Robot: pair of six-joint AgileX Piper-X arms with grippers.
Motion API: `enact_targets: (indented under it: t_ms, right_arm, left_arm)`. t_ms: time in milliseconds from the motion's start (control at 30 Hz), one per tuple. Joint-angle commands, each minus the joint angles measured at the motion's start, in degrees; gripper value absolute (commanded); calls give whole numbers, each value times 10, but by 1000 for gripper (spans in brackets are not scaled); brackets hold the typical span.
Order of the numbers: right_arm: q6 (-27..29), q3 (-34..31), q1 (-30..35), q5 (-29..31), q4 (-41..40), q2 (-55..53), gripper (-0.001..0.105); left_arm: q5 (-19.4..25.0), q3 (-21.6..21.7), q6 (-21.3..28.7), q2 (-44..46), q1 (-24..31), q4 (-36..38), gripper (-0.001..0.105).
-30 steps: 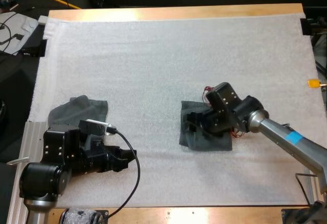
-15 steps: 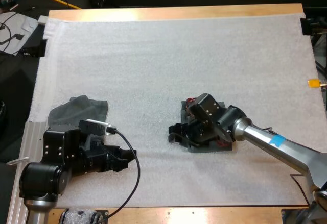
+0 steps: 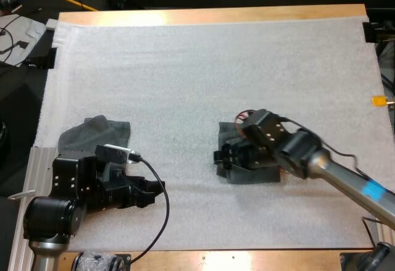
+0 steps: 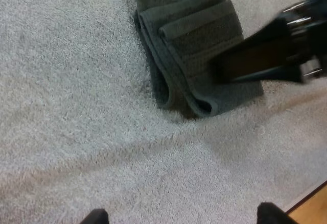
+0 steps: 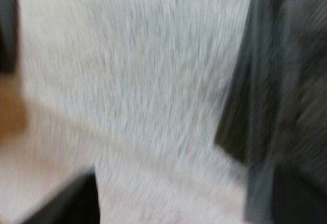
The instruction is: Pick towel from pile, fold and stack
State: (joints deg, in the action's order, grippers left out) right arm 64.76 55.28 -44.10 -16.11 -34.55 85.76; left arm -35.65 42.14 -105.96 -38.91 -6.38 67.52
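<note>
Two towels: folded towel (image 3: 250,173) right of centre, crumpled towel (image 3: 102,132) lower left. Right gripper (image 3: 223,157), fingers apart, sits over the folded towel's left edge; left gripper (image 3: 147,192), fingers wide and empty, is nearer the crumpled one.

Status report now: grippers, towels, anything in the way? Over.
Left gripper open over bare mat. Right gripper open over folded towel. Crumpled towel near mat's left side. Nothing blocking.
</note>
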Motion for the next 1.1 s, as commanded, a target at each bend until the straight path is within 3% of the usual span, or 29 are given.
enact_targets:
  t_ms: [0,333,900,1067]
  right_arm:
    - [32,4,1,40,-60,-57,67]
    - [79,5,0,98,-215,-220,67]
    - [71,3,2,161,-339,-429,67]
    - [72,2,3,192,-355,-457,67]
  left_arm:
    - [-6,3,2,2,-1,-2,57]
    - [-7,0,4,1,-3,-6,57]
    - [-7,-3,8,-1,-1,-21,58]
    - [-1,0,-5,-8,-1,-52,69]
